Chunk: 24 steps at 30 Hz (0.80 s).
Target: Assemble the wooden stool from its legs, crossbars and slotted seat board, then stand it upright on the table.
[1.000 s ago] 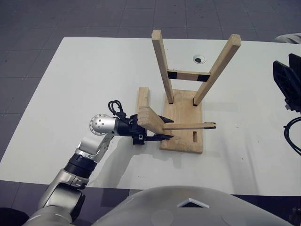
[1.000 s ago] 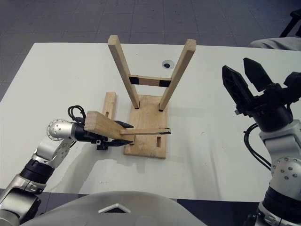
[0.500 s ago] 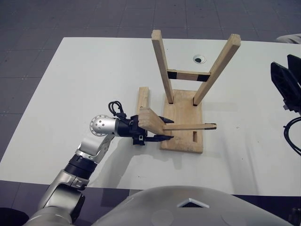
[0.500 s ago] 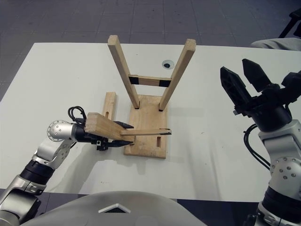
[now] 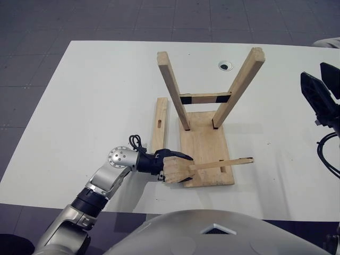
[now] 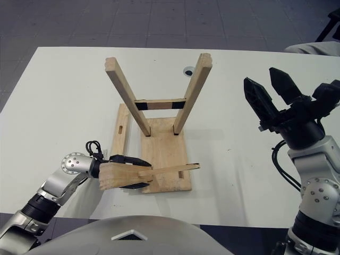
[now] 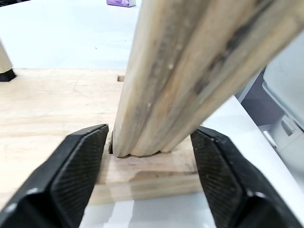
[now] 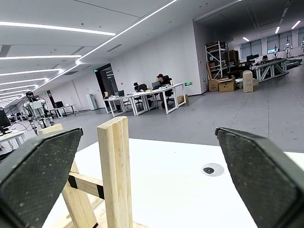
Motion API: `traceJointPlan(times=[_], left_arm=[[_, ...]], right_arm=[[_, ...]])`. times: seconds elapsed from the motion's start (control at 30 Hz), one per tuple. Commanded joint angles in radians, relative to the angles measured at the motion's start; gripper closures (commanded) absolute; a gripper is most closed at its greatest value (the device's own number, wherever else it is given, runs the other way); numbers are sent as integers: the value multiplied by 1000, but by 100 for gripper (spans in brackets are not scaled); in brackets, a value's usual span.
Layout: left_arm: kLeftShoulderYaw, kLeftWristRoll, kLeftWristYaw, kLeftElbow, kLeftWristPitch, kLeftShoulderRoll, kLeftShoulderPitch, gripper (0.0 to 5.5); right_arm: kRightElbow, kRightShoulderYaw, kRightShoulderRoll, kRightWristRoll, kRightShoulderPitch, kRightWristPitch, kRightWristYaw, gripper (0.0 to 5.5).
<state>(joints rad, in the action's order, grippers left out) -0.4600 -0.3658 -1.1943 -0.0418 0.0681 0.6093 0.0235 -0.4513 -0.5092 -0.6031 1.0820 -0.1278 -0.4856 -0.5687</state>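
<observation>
Left gripper (image 5: 179,169): low, left of centre in the head view, fingers (image 7: 78,164) pinching the held leg (image 5: 171,172) from both sides, at the near left corner of the board (image 5: 204,141).

Held leg: pale raw wood, grain visible, butt end toward the camera. A thin bar (image 5: 220,165) runs from it to the right across the board's near end; its dark tip lies past the board's right edge.

Board: light wood, flat on the white table (image 5: 95,95), centre of frame. At its far end stand 2 upright legs (image 5: 172,90), splaying outward toward the top and joined by 1 crossbar (image 5: 205,98) with black ends.

Loose leg (image 5: 158,125): flat on the table just beside the board's left edge, 1 slot showing.

Right gripper (image 6: 263,79): right edge of frame, fingers spread, well apart from the wood.
</observation>
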Motion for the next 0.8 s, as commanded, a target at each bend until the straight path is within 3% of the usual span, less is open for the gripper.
traceJointPlan(times=[0.03, 0.37, 0.8], left_arm=[[19, 24, -1, 12, -3, -13, -1, 168], [100, 29, 15, 14, -5, -18, -24, 4], [196, -6, 4, -48, -28, -6, 24, 4]], right_arm=[[-8, 1, 5, -19, 7, 5, -4, 34], [-13, -8, 18, -31, -11, 13, -16, 34], [-4, -9, 25, -45, -18, 31, -30, 34]])
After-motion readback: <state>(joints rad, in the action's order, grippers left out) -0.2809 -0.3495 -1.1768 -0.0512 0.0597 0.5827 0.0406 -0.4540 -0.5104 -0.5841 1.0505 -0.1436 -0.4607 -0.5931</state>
